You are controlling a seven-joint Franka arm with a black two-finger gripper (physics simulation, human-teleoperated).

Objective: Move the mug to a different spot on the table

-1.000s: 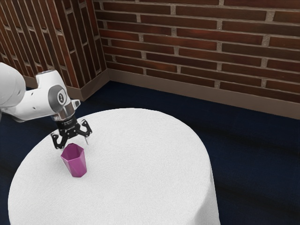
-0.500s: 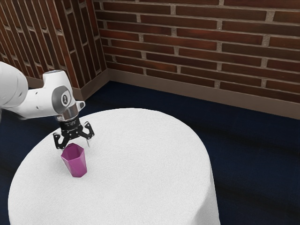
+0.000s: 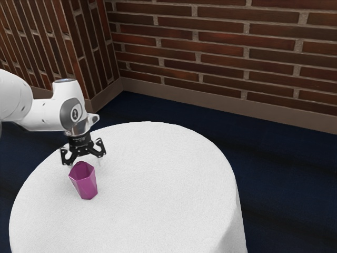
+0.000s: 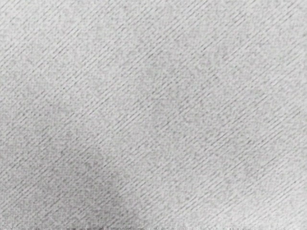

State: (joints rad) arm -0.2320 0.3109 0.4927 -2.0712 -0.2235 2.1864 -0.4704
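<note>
Apparently the approach is in hand: the fingers (image 3: 64, 156) stand wide and empty just above the purple mug (image 3: 83, 180), upright on the table (image 3: 168, 174) toward the exterior view's left, so next they must sink around it and close.

Mug (image 3: 84, 180) stands upright on the round table (image 3: 174, 174), just below the gripper (image 3: 82, 158) and apart from it. Most of the table lies toward the exterior view's right of the gripper. Brick wall (image 3: 221, 47) stands well behind it.
</note>
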